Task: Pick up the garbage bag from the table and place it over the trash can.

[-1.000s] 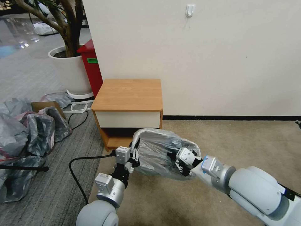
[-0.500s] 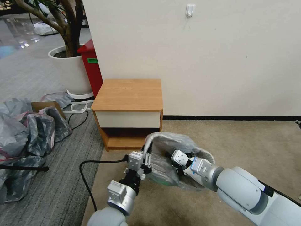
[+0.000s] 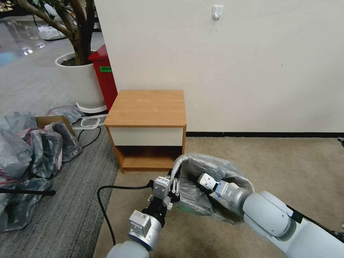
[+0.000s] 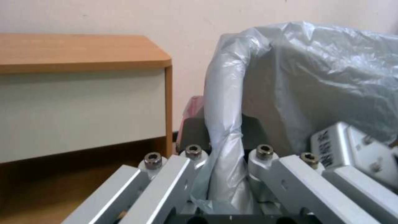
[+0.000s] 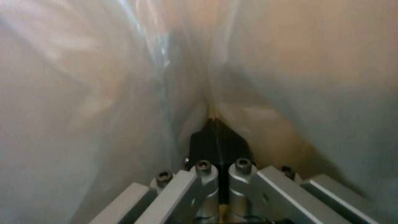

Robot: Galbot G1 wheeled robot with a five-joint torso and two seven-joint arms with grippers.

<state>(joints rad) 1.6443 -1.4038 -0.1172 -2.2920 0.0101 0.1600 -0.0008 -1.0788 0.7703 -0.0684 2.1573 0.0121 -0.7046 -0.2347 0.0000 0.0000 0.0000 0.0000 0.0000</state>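
Grey plastic garbage bag (image 3: 211, 168): pinched in my left end effector (image 3: 175, 181) and right end effector (image 5: 215, 137), before the table (image 3: 147, 107).

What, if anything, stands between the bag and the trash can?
Nothing visible. The thin grey translucent plastic garbage bag, gripped by left gripper and right gripper, already lies against the small greenish plastic trash can showing through it.

Left end effector (image 3: 174, 186) pinching shut on garbage bag (image 3: 211, 168) rim; right end effector (image 5: 216, 146) reaching inside, fingers closing together.
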